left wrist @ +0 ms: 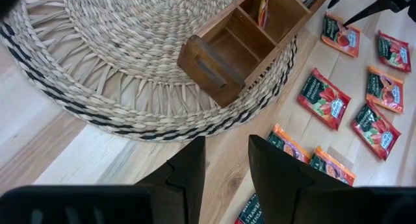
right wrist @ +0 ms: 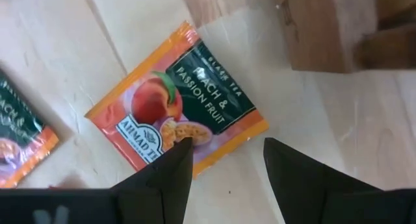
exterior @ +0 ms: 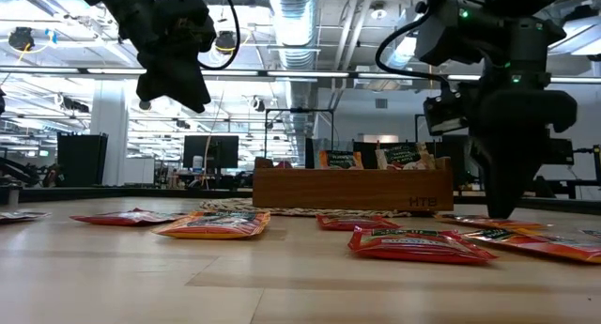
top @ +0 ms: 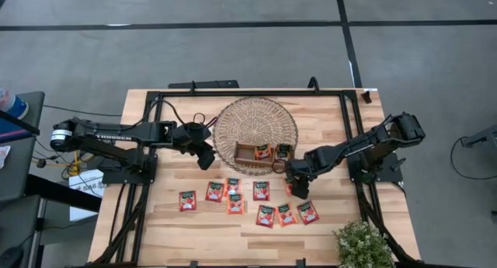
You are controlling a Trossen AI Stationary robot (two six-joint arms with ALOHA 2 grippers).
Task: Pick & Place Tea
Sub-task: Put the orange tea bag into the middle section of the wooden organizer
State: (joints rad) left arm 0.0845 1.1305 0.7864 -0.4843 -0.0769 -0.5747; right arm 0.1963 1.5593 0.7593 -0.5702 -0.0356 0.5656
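Several red-orange tea sachets (top: 261, 191) lie flat on the wooden table in front of the woven mat (top: 256, 116). The brown divided tray (top: 247, 153) stands on the mat with two sachets (top: 283, 151) upright in its compartments. My right gripper (right wrist: 227, 167) is open, low over an orange peach sachet (right wrist: 175, 117) beside the tray, and one finger overlaps the sachet's edge in the right wrist view. My left gripper (left wrist: 227, 165) is open and empty, high above the table at the mat's left-front rim (left wrist: 162, 130). My right gripper points down at the peach sachet's edge (right wrist: 214, 149), its fingertips close to the table (exterior: 498, 209). I cannot tell whether the fingers touch the sachet, which lies flat on the table.
A small potted plant (top: 361, 245) stands at the table's front right corner. The arms' black frame rails (top: 128, 214) run along both sides of the table. Bare wood lies along the near edge (top: 233, 245).
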